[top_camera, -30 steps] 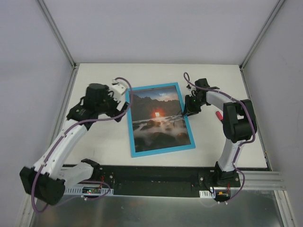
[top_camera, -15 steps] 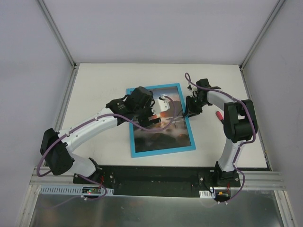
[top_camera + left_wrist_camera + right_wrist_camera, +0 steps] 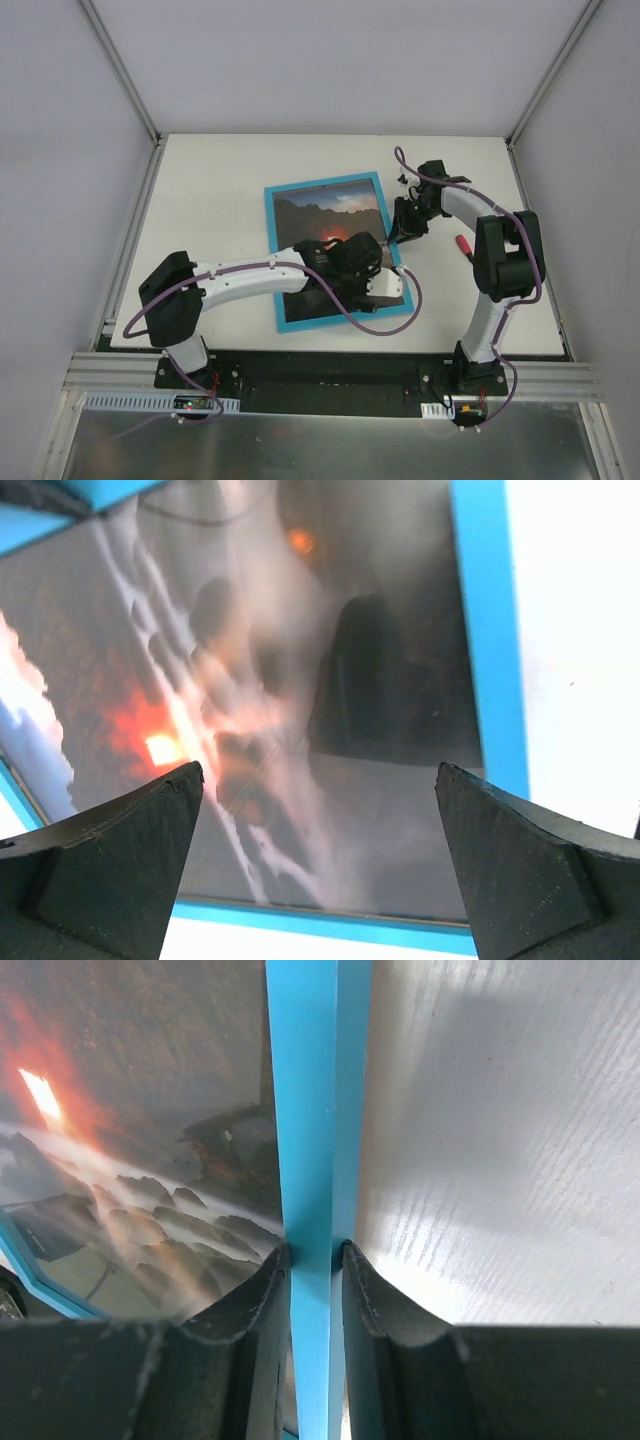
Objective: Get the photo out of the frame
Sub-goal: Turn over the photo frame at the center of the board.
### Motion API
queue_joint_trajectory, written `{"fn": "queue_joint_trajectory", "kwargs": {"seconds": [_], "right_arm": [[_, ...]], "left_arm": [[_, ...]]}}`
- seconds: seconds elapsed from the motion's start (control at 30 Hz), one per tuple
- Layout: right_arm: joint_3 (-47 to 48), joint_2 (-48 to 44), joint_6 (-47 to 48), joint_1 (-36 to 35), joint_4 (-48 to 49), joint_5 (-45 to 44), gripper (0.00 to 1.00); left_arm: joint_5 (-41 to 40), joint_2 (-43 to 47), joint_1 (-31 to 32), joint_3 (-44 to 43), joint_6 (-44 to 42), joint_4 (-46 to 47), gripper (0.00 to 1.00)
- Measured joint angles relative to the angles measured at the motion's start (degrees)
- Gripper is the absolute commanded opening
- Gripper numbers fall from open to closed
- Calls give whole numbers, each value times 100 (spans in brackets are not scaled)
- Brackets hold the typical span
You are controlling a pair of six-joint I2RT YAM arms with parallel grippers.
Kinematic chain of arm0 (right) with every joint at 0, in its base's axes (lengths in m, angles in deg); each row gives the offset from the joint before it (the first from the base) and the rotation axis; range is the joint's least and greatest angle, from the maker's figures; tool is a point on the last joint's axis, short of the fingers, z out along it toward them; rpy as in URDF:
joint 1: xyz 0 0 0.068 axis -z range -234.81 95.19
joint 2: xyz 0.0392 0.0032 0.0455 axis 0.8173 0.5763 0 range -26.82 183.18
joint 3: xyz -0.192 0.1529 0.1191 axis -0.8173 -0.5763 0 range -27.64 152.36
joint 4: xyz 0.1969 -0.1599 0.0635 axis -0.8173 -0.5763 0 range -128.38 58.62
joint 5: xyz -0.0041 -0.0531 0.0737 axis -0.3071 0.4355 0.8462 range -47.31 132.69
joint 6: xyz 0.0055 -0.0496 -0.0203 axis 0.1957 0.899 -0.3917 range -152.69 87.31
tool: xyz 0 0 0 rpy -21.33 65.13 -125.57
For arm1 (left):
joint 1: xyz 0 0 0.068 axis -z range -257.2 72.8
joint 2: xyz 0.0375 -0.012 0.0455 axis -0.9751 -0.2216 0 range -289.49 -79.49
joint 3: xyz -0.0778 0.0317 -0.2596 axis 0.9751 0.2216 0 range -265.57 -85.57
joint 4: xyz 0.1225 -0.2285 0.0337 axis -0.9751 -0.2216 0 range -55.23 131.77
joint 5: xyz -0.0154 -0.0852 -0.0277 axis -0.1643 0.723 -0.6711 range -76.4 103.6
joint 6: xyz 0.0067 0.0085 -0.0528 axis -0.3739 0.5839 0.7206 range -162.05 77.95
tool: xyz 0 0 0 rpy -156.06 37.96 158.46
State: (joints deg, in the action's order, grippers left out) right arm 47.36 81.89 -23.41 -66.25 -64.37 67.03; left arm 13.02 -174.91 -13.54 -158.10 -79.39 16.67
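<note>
1. The white counter (image 3: 200, 200) sits inside a pale-walled enclosure, with both arms reaching in from the near edge.
2. The frame (image 3: 322, 182) lies blue face up, its right side raised slightly, at the middle of the counter. The photo (image 3: 330, 210) is still seated in it, so the task is at an early stage.
3. The left arm stretches across the picture. Its left pincer (image 3: 383, 287) hovers over the lower right part of the photo, near the frame's corner. The jaws are spread fully and hold nothing.
4. The right pincer (image 3: 405, 225) is clenched on the frame's right rim. The wrist view shows one finger on each side of the blue strip.
5. Step in hand, as I judge it: the right arm steadies the frame while the left lines up for a grip near that corner.
6. The next move calls for a purchase on the print or on a frame edge. The glossy face reflects the arm, and I cannot tell whether a pane covers it; if one does, the frame may need lifting or turning.
7. A second ago the left pincer was off the frame's upper left corner; half a second ago it was over the photo's upper middle. The right grip has risen a little, and the frame's right side with it.
8. A small red item (image 3: 462, 243) lies beside the right arm; I cannot tell what it is.
</note>
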Motion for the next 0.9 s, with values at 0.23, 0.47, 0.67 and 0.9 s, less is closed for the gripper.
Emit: {"fn": "queue_joint_trajectory", "kwargs": {"seconds": [0.23, 0.47, 0.67, 0.9], "right_arm": [[173, -83, -13, 22, -90, 203, 1], [184, -111, -7, 22, -111, 264, 30], [175, -111, 42, 22, -61, 122, 39], [164, 44, 63, -13, -15, 48, 41]], "left_arm": [[4, -299, 505, -385, 50, 57, 99], [214, -605, 612, -623, 417, 90, 99], [289, -643, 599, -437, 619, 199, 99], [354, -549, 428, 44, 662, 229, 99]]}}
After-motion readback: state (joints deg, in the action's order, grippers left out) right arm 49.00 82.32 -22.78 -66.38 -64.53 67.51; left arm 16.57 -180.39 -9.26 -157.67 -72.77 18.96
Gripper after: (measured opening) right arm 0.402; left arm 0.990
